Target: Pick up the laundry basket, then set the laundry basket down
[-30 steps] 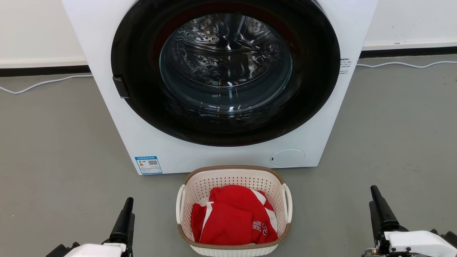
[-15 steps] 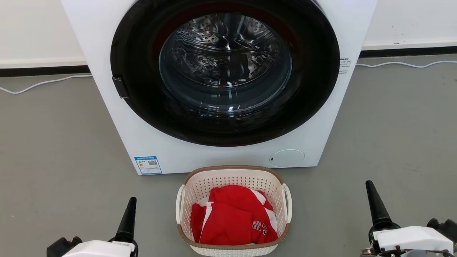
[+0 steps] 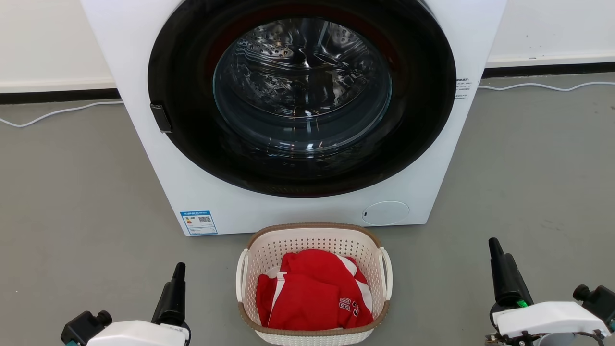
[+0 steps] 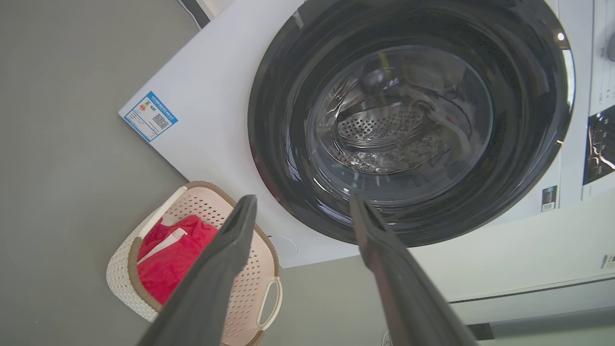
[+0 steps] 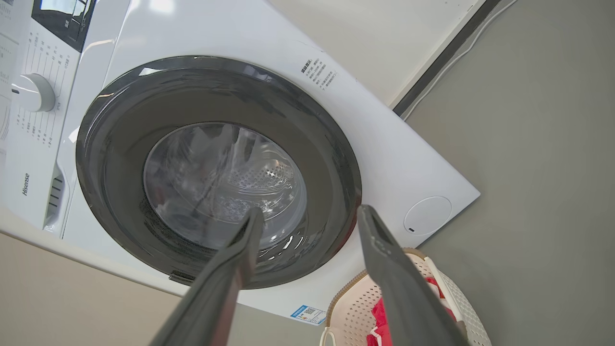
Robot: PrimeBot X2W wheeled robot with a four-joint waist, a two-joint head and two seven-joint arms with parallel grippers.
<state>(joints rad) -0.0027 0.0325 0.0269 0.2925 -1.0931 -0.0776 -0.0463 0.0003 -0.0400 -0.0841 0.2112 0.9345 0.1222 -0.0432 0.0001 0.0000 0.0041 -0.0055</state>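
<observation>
Laundry basket (image 3: 314, 240): cream, perforated, with a brown rim and white loop handles. It stood upright on the grey floor (image 3: 72, 192), just in front of the washing machine (image 3: 202, 192) and below its round glass door. Contents: one red garment (image 3: 312, 293) with white trim.
Left pincer (image 4: 303, 201): fingers spread apart, empty, high above the floor to the basket's left and well apart from it.
Right pincer (image 5: 311, 210): fingers likewise spread and empty, to the basket's right, touching nothing.

The cream perforated plastic laundry basket (image 3: 314, 242) sits on the grey floor (image 3: 72, 192) just before the white front-loading washer (image 3: 288, 211), red garment (image 3: 307, 298) inside.
</observation>
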